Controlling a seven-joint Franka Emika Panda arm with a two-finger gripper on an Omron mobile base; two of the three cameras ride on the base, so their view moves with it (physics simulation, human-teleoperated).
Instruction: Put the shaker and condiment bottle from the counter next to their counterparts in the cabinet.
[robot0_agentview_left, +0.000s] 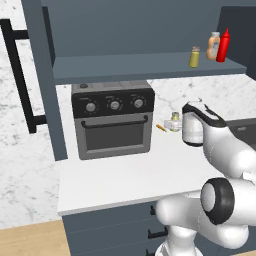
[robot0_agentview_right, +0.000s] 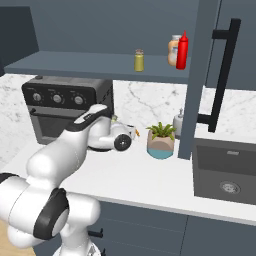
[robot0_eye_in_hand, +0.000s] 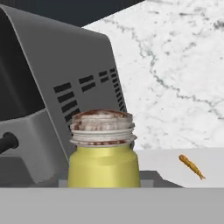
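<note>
A: What stands at the left?
B: A grey toaster oven (robot0_agentview_left: 113, 119) on the counter (robot0_agentview_left: 125, 182), under the cabinet (robot0_agentview_left: 145, 67) shelf.
A: And the shaker (robot0_eye_in_hand: 104, 151)?
B: Just right of the oven, near the marble wall, with a small orange bit (robot0_eye_in_hand: 191, 166) lying beside it. The gripper (robot0_agentview_left: 192, 131) is pinched on the shaker; the hand view has it close up between the tips.
A: Farther right?
B: On the shelf, a second shaker (robot0_agentview_left: 194, 57), then a tan-orange bottle (robot0_agentview_left: 213, 46) touching the red condiment bottle (robot0_agentview_left: 223, 45). A potted plant (robot0_agentview_right: 161, 139) sits on the counter by the sink (robot0_agentview_right: 227, 170)
</note>
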